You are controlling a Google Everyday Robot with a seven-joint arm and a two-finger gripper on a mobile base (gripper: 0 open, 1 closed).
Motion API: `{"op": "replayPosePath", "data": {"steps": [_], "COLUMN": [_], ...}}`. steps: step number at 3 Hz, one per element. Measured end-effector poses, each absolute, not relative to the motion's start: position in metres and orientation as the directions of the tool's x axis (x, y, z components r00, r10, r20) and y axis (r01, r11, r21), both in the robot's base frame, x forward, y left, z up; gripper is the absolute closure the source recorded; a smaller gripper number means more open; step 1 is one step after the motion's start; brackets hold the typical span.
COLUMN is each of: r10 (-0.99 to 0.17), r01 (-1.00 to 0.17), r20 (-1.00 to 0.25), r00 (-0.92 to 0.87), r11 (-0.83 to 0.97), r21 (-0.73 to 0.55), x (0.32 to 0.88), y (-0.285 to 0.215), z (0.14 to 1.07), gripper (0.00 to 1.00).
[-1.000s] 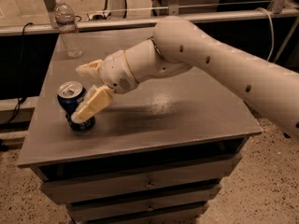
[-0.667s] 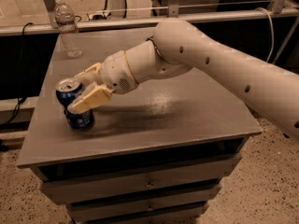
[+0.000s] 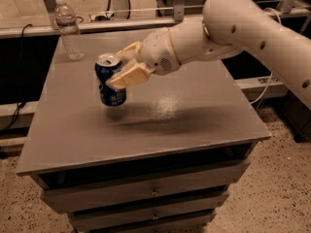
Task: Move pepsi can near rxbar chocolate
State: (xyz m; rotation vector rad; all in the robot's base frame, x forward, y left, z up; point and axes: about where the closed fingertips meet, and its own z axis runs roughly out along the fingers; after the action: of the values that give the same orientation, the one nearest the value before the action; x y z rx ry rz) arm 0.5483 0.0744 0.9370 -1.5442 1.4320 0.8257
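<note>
The pepsi can (image 3: 110,81) is blue with a silver top and white print. It hangs tilted a little above the grey table (image 3: 194,120), left of the middle. My gripper (image 3: 121,67) reaches in from the right and is shut on the can's upper part, one cream finger in front and one behind. The rxbar chocolate is not in view; the arm may hide it.
A clear plastic water bottle (image 3: 68,29) stands upright at the table's back left corner. The table has drawers (image 3: 150,191) below its front edge. A rail and cables run behind the table, and speckled floor lies around it.
My gripper has closed on the can, lifted it off the table and carried it right and toward the back, away from the front left area.
</note>
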Motion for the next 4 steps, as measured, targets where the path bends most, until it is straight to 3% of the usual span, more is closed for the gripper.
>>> {"op": "replayPosePath", "data": {"steps": [1,2,4], "r10": [-0.534,-0.533,-0.538], "r01": [-0.938,-0.939,-0.875], "r20": [-0.835,-0.835,-0.833], "r00": [0.132,0.133,0.127], "r11": [0.204,0.202,0.334], "r21": [-0.279,-0.278,-0.349], "x": [0.589,0.589,0.668], "y": [-0.026,-0.025,-0.083], "z": [0.985,0.984,0.981], "gripper": [1.00,1.00,1.00]}}
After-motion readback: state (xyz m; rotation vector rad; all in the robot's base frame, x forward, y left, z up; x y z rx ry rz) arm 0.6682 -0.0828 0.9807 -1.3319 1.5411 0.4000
